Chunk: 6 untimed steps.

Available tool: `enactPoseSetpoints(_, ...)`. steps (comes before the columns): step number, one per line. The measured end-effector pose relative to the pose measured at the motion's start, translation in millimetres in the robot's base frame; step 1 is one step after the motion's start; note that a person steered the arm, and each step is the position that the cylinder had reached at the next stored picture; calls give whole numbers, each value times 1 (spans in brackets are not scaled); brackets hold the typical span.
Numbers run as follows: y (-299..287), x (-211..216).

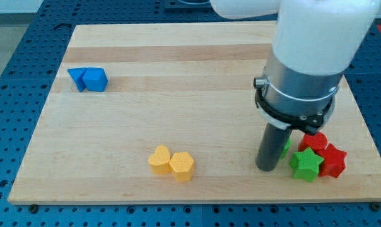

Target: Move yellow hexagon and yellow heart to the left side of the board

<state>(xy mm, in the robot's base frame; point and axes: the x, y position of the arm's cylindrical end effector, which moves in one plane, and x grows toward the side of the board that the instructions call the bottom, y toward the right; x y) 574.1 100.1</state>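
camera view: my tip [267,169] stands upright just left of green star [306,164], fingerless.

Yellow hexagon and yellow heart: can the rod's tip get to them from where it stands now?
Probably yes. My tip stands to the view's right of the yellow hexagon, which touches the yellow heart, with only bare board between. The red and green blocks lie behind it, further right.

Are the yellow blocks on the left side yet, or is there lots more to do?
Not yet. Nothing looks done: the yellow heart and yellow hexagon sit touching near the view's bottom, around the middle of the board. My tip is off to their right, beside the green star and red blocks, not touching the yellow ones. Pushing both left is all still to do.
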Motion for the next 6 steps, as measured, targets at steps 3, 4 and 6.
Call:
enactPoseSetpoints(3,-130,19)
enactPoseSetpoints(4,-205,-3)
enactPoseSetpoints(6,-279,-60)
